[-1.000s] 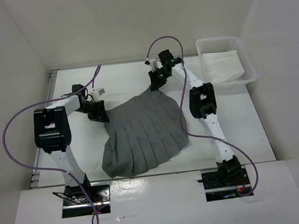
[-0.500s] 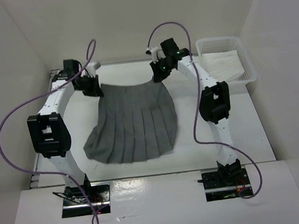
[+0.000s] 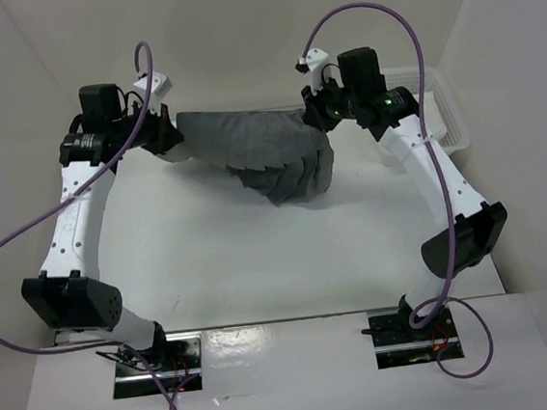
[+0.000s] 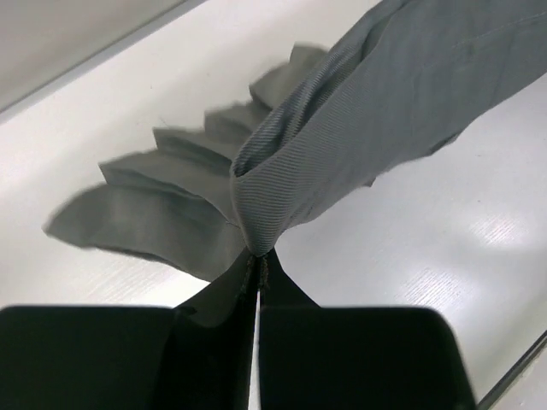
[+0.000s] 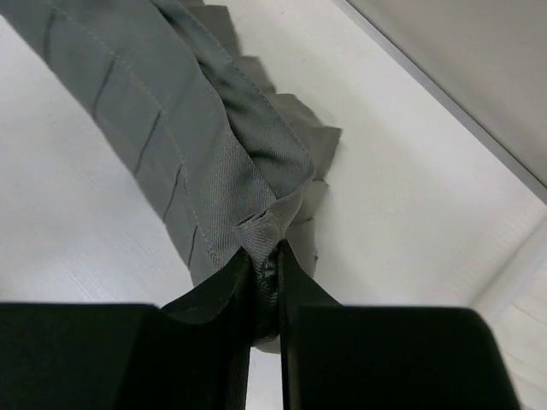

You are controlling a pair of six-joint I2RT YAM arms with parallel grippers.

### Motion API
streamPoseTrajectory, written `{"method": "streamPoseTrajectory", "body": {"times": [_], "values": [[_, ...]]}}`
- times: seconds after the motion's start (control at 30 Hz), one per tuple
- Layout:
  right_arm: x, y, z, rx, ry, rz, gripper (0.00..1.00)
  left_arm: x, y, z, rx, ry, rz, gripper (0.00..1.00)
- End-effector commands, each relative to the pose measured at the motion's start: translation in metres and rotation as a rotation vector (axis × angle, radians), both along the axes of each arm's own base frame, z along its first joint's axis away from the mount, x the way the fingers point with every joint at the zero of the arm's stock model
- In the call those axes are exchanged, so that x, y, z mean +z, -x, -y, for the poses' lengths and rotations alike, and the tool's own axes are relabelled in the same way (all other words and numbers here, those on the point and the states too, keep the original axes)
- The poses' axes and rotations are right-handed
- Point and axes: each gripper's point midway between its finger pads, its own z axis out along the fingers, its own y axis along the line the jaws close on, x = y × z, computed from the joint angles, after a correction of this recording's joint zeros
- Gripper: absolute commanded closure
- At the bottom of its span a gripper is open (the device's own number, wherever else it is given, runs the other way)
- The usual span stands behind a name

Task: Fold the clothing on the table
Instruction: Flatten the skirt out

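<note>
Raised since the earlier view, both arms now hold the skirt (image 3: 266,148) above the far half of the table (image 3: 260,264). The left gripper (image 3: 168,138) and right gripper (image 3: 318,113) each clench one waistband end; its long axis runs left–right between them, hem hanging above the surface.

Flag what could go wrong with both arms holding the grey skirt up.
The left fingers and right fingers each pinch only a small bit of the pleated skirt at its top edge, so the thin fabric could slip out. The pleats hang bunched and uneven toward the right, so laying it down may give a crooked fold.
</note>
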Motion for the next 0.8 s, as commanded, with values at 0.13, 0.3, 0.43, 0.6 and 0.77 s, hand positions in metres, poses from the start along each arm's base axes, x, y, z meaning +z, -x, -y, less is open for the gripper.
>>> {"method": "streamPoseTrajectory", "body": {"times": [0.13, 0.3, 0.43, 0.6, 0.77], "values": [[0.062, 0.054, 0.015, 0.049, -0.023, 0.153, 1.0, 0.079, 0.053, -0.002, -0.003, -0.001, 0.226, 1.0], [0.102, 0.105, 0.018, 0.147, -0.075, 0.227, 1.0, 0.121, 0.105, -0.004, -0.007, -0.005, 0.348, 1.0], [0.121, 0.133, 0.026, 0.239, -0.14, 0.25, 1.0, 0.136, 0.137, -0.008, -0.024, -0.012, 0.414, 1.0], [0.109, 0.147, 0.025, 0.296, -0.171, 0.199, 1.0, 0.12, 0.145, -0.006, -0.062, 0.017, 0.364, 1.0], [0.052, 0.126, 0.019, 0.279, -0.167, 0.044, 1.0, 0.068, 0.127, -0.006, -0.059, 0.026, 0.219, 0.98]]}}
